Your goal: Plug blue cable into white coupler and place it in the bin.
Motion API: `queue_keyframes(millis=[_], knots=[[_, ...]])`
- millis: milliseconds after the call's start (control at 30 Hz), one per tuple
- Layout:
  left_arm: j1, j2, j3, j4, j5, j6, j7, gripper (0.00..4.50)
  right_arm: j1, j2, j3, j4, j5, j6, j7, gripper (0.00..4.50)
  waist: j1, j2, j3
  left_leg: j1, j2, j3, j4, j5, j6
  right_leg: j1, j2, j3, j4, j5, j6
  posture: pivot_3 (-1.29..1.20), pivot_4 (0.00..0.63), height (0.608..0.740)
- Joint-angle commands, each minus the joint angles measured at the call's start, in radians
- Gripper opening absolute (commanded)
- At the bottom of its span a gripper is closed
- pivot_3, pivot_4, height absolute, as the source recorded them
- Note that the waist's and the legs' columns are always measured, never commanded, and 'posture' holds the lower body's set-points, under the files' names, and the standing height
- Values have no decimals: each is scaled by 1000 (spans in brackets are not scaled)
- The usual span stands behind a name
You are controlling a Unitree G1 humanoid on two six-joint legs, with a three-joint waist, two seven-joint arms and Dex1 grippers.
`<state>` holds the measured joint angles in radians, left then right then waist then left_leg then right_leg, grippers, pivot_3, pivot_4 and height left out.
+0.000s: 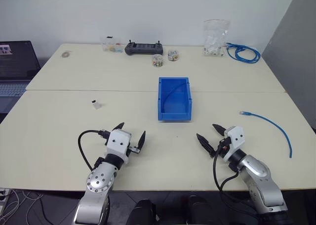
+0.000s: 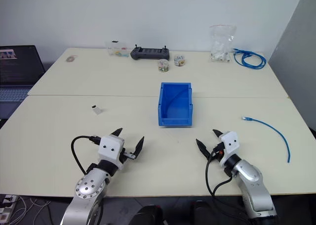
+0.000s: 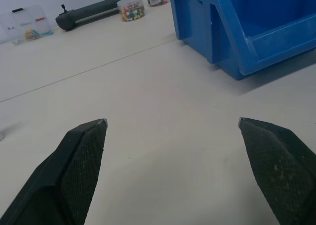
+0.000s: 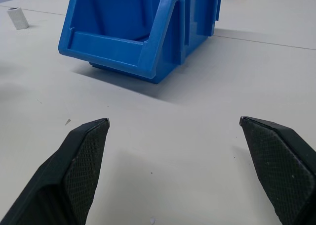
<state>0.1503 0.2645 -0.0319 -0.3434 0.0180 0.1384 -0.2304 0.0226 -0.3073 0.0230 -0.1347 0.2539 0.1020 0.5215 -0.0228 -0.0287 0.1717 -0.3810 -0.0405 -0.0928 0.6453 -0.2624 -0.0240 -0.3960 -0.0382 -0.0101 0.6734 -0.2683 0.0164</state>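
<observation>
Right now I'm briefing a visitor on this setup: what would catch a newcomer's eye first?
The bright-blue open-top plastic bin at the middle of the pale table stands out first. Then the long, thin blue cable lying loose to the bin's right, and the tiny white coupler to its left. Near the front edge, the left gripper and right gripper are open and hold nothing.

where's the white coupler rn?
The white coupler lies loose on the table's left half, left of the bin and ahead of the left gripper.

Cream tabletop (image 1: pixel 148 156): bin (image 1: pixel 174 99) centre, white coupler (image 1: pixel 97 105) left, blue cable (image 1: pixel 271 123) right; far edge carries controller (image 1: pixel 143 48), bead jars (image 1: pixel 157 60), clear bag (image 1: pixel 216 37), coiled cable (image 1: pixel 243 52).
</observation>
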Motion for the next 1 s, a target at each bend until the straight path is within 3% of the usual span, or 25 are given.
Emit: queue_keyframes(millis=[33, 467, 767, 1000], knots=[[6, -8, 6, -20, -13, -29, -4, 4476, 1, -9, -8, -47, 1, -5, 4, 4500, 0, 0, 0, 0, 0, 0, 0, 0, 0, 0, 0, 0, 0, 0, 0, 0, 150, 740], [-2, 36, 35, -15, -50, -52, -66, 4476, 2, -2, -6, -41, -3, -19, 0, 4500, 0, 0, 0, 0, 0, 0, 0, 0, 0, 0, 0, 0, 0, 0, 0, 0, 150, 740], [-15, 109, -6, -46, -188, -40, -286, 4476, 12, -16, -31, -81, -16, -36, -17, 4500, 2, 2, 1, 0, 0, 0, 0, 0, 0, 0, 0, 0, 0, 0, 0, 0, 150, 740], [-192, 142, -138, -66, -219, 53, -423, 4476, 39, -189, -258, -172, 91, 87, 11, 4500, 18, 5, 3, 0, -1, 2, 1, 0, 0, 1, 0, 1, -2, 0, 0, 0, 150, 740]])
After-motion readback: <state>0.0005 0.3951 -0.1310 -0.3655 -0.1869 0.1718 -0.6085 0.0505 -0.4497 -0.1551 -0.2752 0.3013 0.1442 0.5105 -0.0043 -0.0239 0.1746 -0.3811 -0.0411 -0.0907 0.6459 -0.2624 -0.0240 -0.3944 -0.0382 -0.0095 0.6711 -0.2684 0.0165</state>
